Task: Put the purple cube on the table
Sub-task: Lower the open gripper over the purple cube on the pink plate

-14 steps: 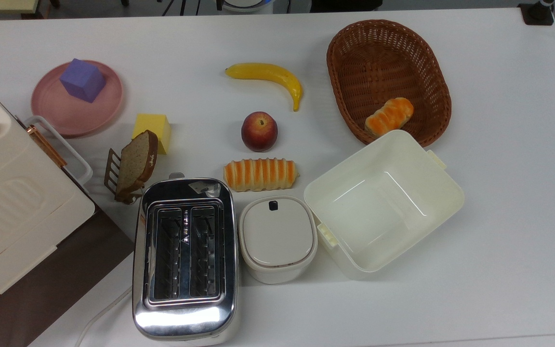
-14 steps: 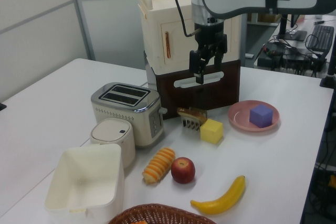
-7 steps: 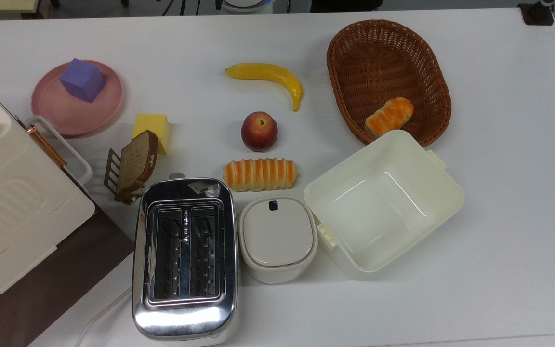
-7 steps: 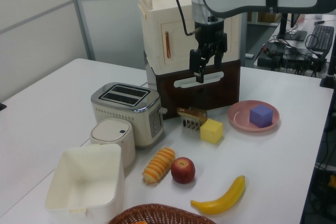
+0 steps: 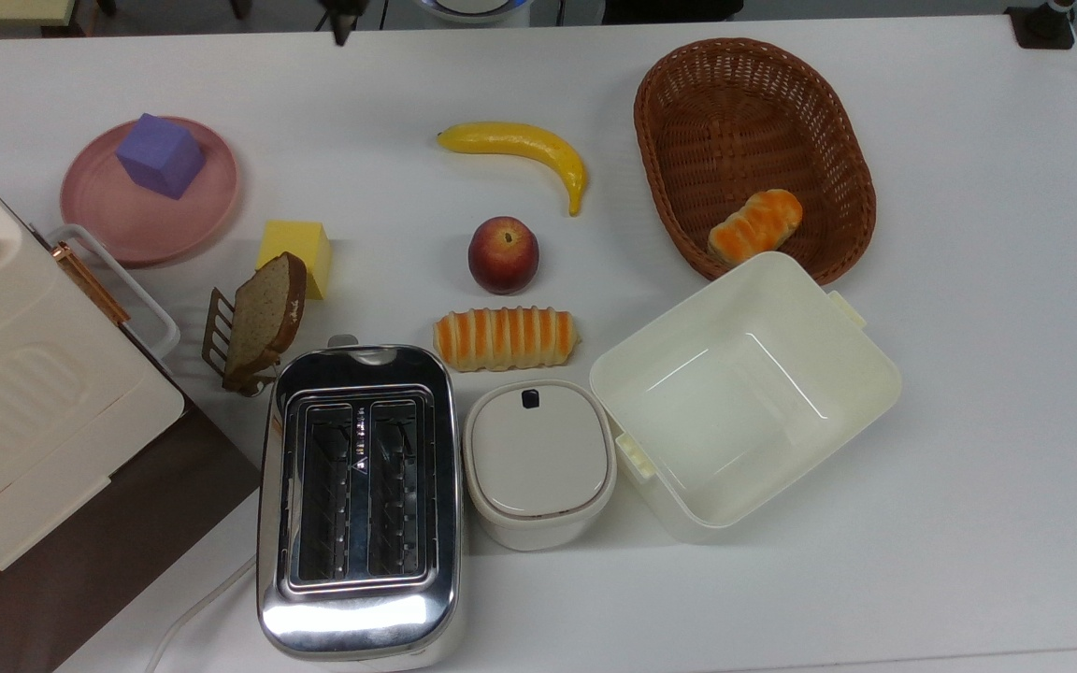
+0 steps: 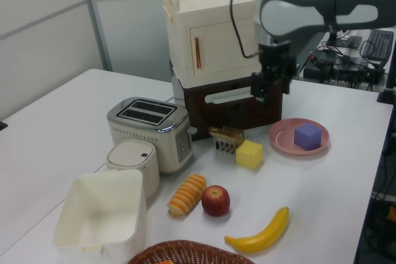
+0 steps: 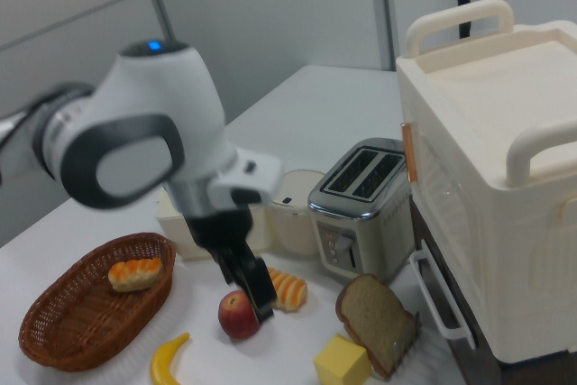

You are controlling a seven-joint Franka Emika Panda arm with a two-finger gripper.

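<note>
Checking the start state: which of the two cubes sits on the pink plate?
The purple cube sits on the pink plate. The yellow cube rests directly on the table, beside the bread slice.

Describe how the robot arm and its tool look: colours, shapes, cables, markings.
The arm has rounded white shells with grey bands at the joints; in the right view a joint housing is bulbous, with a small blue light on top. A black cable loops alongside it in the left view. The tool is black and blocky, with two slim dark fingers.

Open air above the purple cube [image 5: 161, 154] (oven cabinet [image 6: 213, 60] stands beside its pink plate [image 5: 132, 215]).
</note>
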